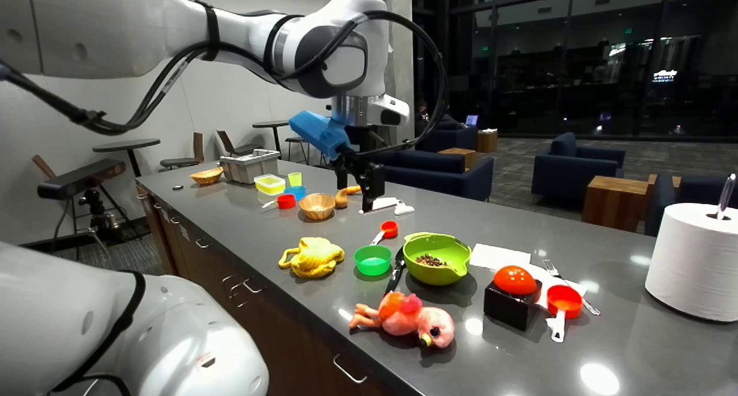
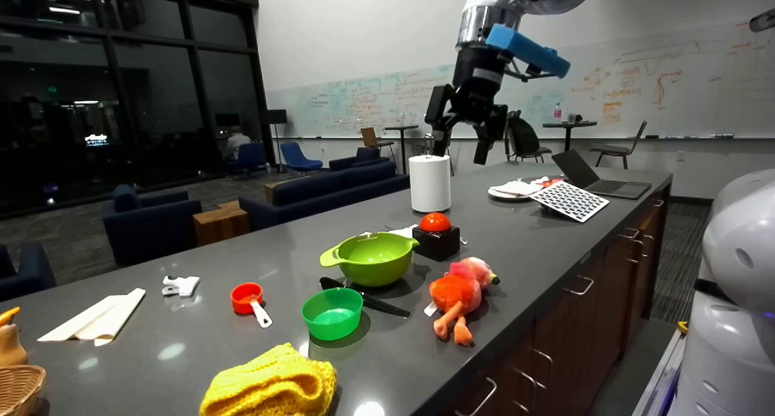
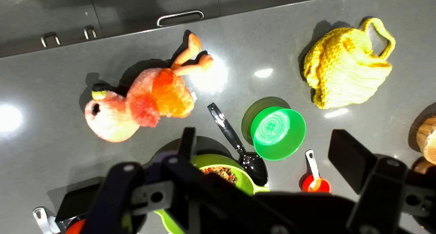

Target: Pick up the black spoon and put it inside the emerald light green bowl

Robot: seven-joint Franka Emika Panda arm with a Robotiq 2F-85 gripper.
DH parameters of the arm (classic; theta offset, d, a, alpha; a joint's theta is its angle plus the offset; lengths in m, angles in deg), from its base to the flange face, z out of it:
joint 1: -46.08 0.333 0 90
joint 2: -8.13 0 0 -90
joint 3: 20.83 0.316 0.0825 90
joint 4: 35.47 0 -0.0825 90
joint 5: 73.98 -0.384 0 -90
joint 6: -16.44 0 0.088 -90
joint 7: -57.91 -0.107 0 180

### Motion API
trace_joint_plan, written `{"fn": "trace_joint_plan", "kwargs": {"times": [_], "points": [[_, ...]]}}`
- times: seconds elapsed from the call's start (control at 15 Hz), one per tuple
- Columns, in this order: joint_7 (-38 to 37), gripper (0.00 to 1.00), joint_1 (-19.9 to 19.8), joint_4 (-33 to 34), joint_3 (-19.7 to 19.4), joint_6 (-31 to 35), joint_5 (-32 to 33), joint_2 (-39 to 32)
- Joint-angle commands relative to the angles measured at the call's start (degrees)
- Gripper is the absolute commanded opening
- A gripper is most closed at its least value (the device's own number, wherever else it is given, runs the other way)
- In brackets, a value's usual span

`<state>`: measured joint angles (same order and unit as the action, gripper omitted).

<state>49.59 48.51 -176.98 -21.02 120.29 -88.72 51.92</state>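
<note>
One black spoon (image 3: 235,141) is lying on the grey counter (image 1: 519,367) right beside the light green bowl (image 1: 432,275), outside it. The spoon's head sits by the bowl's handle, and its own handle runs off away from the bowl. Honestly can't tell if the two are touching. The bowl's upright and has a bit of peppercorn-looking mix (image 3: 223,174) in the bottom.

The gripper (image 2: 461,152) is unclenched, fingers spread wide with just air between them, hanging well higher than the bowl. In the wrist view part of it blocks the bowl, so you only get chunks of the bowl there.

As for the rest of the clutter: a smaller vivid green cup (image 1: 372,267) is near the bowl, on the same side as the spoon. A plush flamingo (image 1: 403,320) lies near the bowl too, and a yellow knitted thing (image 1: 314,259) with a loop is farther off from it. Off the bowl's handle side there's a red measuring cup (image 2: 244,301) with a white handle. Off its spout side you've got a black box (image 1: 504,309) with a shiny orange-red dome (image 1: 515,280) on top, near the bowl, plus an upright roll of paper towels (image 1: 692,263) that's well apart from the bowl.
</note>
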Motion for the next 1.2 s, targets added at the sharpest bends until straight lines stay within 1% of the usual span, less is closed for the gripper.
{"fn": "trace_joint_plan", "kwargs": {"times": [0.0,0.13,0.33,0.47,0.67,0.73,1.0,1.07,1.13], "points": [[0.48,1.0,-0.92,0.21,0.63,-0.33,-0.47,-0.07],[3.19,1.0,0.16,2.26,0.3,-4.25,0.73,-2.76],[9.2,1.0,1.52,4.39,-0.13,-9.22,1.38,-6.94],[13.26,1.0,2.33,6.24,0.18,-10.1,1.94,-11.29],[19.15,1.0,3.69,10.22,1.27,-8.29,4.39,-19.29],[19.86,1.0,3.89,11.55,2.09,-5.95,5.52,-22.26],[19.45,1.0,4.1,18.16,4.57,3.04,10.48,-34.19],[19.21,1.0,4.25,19.88,4.85,4.93,10.43,-36.96],[19.69,1.0,4.4,21.49,4.95,5.18,9.55,-38.97]]}}
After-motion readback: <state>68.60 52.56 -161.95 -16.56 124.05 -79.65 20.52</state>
